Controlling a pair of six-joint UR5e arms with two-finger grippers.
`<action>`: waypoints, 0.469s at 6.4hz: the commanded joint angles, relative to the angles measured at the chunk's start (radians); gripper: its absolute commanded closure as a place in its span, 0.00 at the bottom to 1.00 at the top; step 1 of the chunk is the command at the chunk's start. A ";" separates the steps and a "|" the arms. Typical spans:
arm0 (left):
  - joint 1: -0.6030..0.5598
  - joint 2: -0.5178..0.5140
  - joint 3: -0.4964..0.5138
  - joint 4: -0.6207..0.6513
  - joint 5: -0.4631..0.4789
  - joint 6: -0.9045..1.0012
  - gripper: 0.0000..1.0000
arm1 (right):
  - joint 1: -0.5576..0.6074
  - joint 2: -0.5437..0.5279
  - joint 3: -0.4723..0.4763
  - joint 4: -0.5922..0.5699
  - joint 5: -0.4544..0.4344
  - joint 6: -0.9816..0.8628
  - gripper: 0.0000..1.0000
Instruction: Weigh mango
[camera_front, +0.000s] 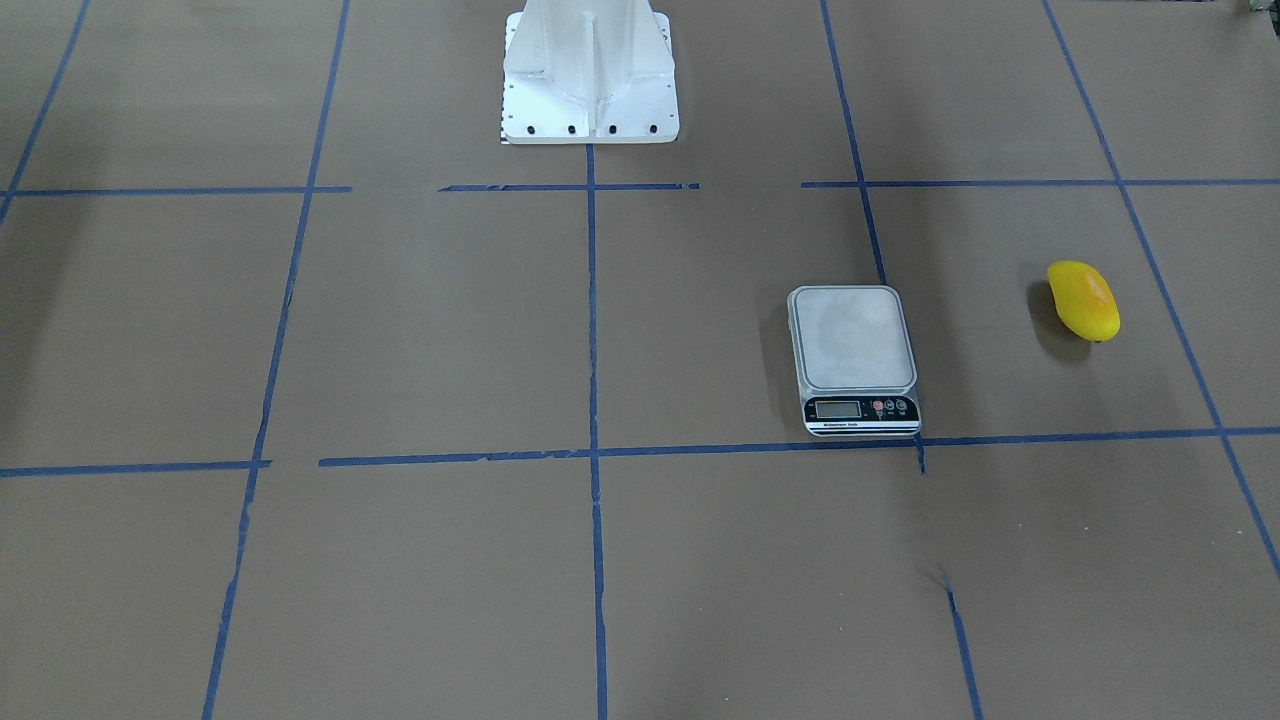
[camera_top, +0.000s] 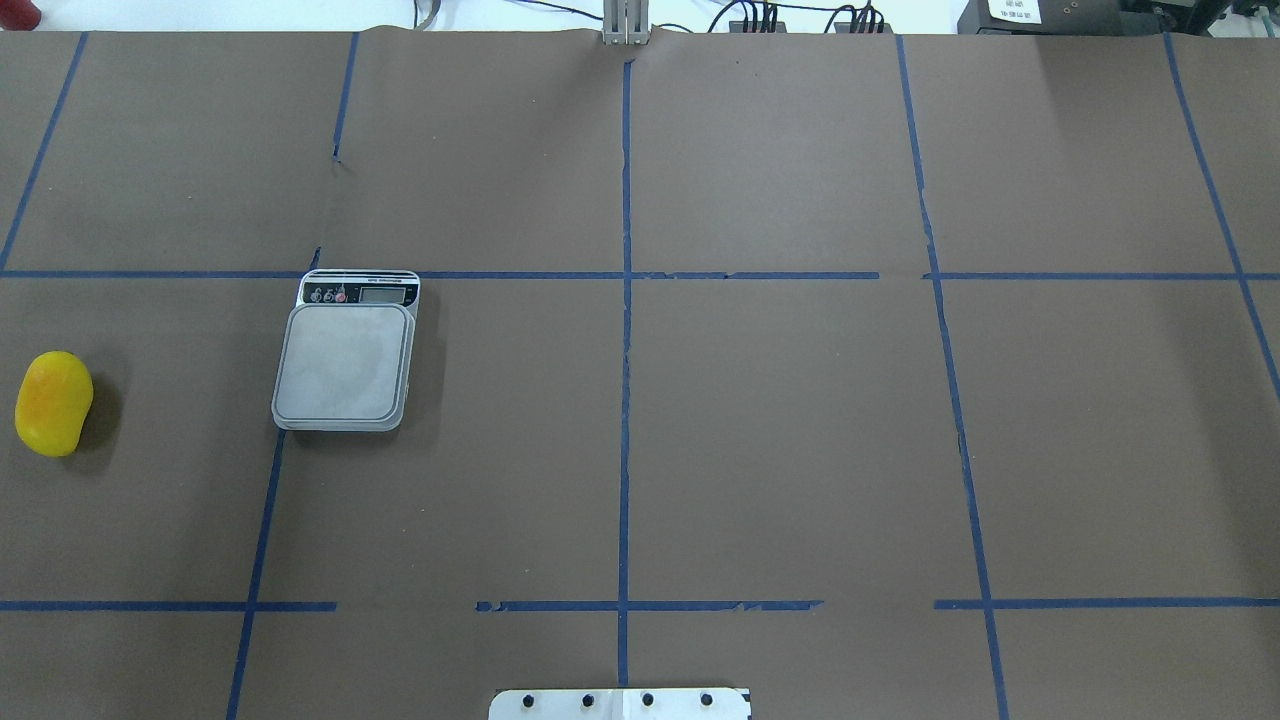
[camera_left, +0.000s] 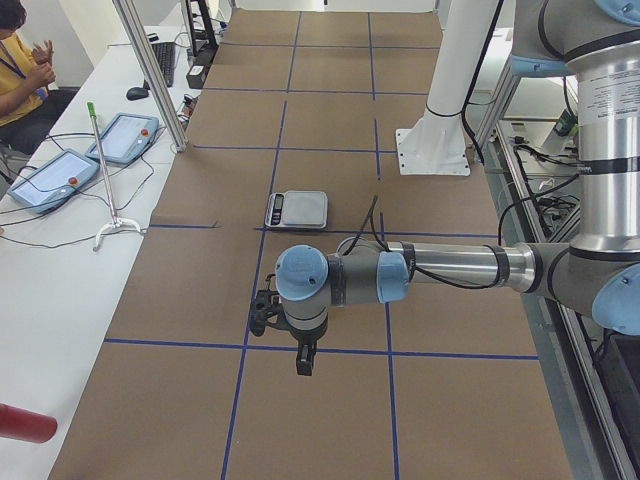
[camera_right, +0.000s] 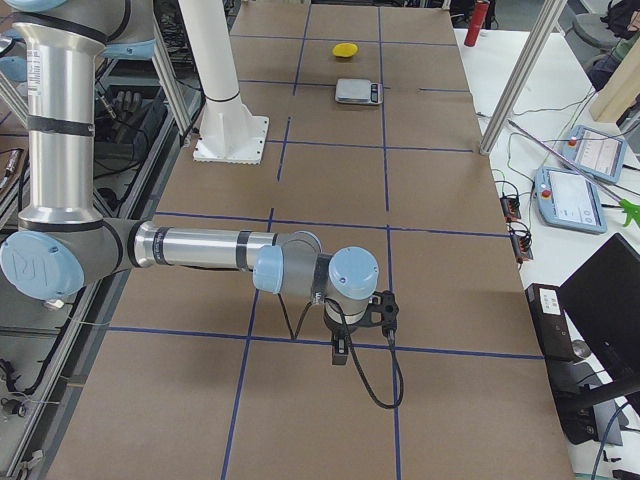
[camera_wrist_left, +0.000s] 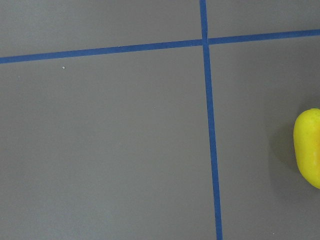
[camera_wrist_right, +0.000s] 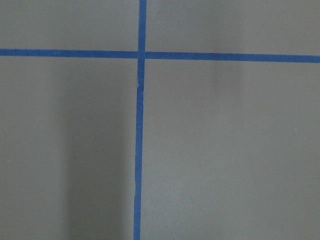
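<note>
Left gripper (camera_left: 303, 365): visible only from the table's end on the robot's left. It hangs below the wrist of the near arm, over the brown-papered table (camera_top: 780, 440), and appears to point downward. Whether its fingers are apart or together cannot be told from that view.

Right gripper (camera_right: 340, 352): visible only from the opposite end, hanging under its wrist above the paper. Its finger state likewise cannot be told.

Mango (camera_top: 53, 403): lies on its side on the paper at the far edge of the robot's left half, orange blush uppermost. It is well apart from the scale (camera_top: 345, 362) and not touching it. The left wrist camera catches only part of the fruit, at its right border.

Scale: sits flat on the table, between the mango and the centre tape line (camera_top: 625, 400). Its display end is turned away from the robot, touching a cross line of tape.

White pedestal (camera_front: 590, 90): bolted at the robot's edge of the table, on the centre line
</note>
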 joint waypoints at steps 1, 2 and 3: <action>0.006 0.002 0.006 -0.005 -0.002 -0.002 0.00 | 0.000 0.002 0.002 0.000 0.000 0.002 0.00; 0.006 0.002 -0.006 -0.002 -0.002 0.000 0.00 | 0.000 0.000 0.000 0.000 0.000 0.000 0.00; 0.006 0.002 -0.006 -0.002 -0.004 -0.003 0.00 | 0.000 0.000 0.000 0.000 0.000 0.000 0.00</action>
